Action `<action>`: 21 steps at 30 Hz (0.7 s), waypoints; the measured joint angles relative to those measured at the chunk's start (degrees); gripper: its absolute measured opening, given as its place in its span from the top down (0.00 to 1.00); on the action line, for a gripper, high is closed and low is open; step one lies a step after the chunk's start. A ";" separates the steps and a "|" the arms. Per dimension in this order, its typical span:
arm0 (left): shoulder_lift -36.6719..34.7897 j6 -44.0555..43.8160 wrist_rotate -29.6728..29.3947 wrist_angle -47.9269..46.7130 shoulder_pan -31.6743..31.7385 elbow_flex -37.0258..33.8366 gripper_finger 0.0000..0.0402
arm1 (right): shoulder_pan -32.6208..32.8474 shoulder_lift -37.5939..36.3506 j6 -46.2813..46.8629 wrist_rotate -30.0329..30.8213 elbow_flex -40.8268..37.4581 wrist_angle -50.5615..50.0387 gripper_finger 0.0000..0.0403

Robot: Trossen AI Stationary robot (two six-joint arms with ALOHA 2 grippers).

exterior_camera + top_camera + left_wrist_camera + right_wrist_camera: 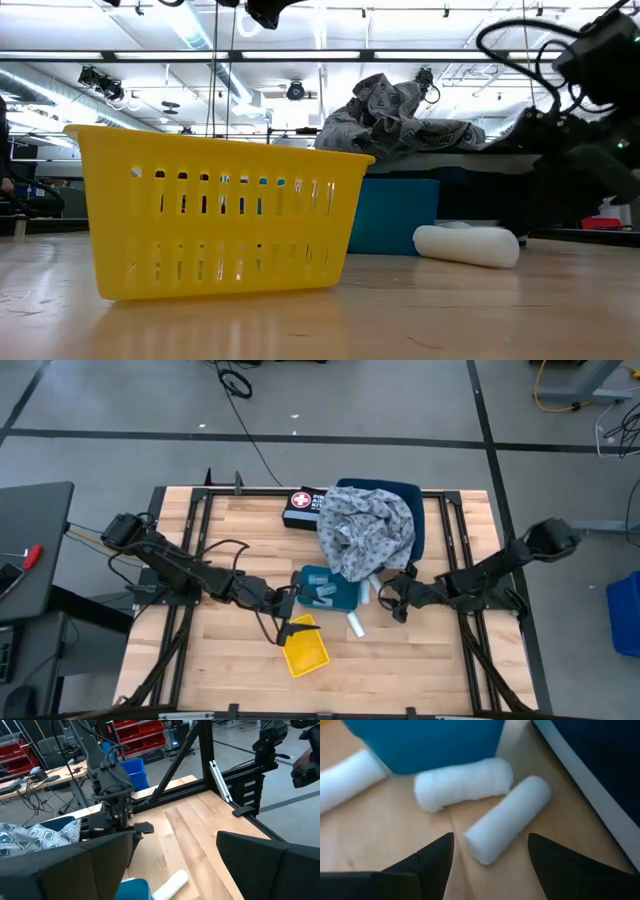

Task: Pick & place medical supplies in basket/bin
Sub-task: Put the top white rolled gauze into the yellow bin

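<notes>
On the wooden table (420, 660), ringed by grey workshop floor, the right gripper (490, 851) hovers spread wide and empty over a white roll (507, 817) beside the teal bin (330, 588) at frame centre, while the left gripper (285, 603), also open, waits above the yellow basket (305, 647).

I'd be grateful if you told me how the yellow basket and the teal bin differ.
The yellow basket has slotted walls; the teal bin has solid ones. The yellow basket stands nearer the table's front edge, while the teal bin sits mid-table, against the grey cloth. Clear packets lie in the teal bin. Both are small, open-topped and rectangular.
</notes>
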 joint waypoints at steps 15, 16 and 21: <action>0.00 -0.28 0.02 0.02 0.02 -0.02 0.27 | -2.91 8.82 2.27 2.53 0.02 7.87 0.38; 0.00 -0.32 0.00 0.02 0.02 -0.02 0.27 | -2.90 9.27 3.35 3.09 0.06 8.04 0.40; 0.00 -0.46 0.02 0.02 0.02 -0.02 0.27 | -2.80 10.06 7.67 4.44 0.11 7.99 0.60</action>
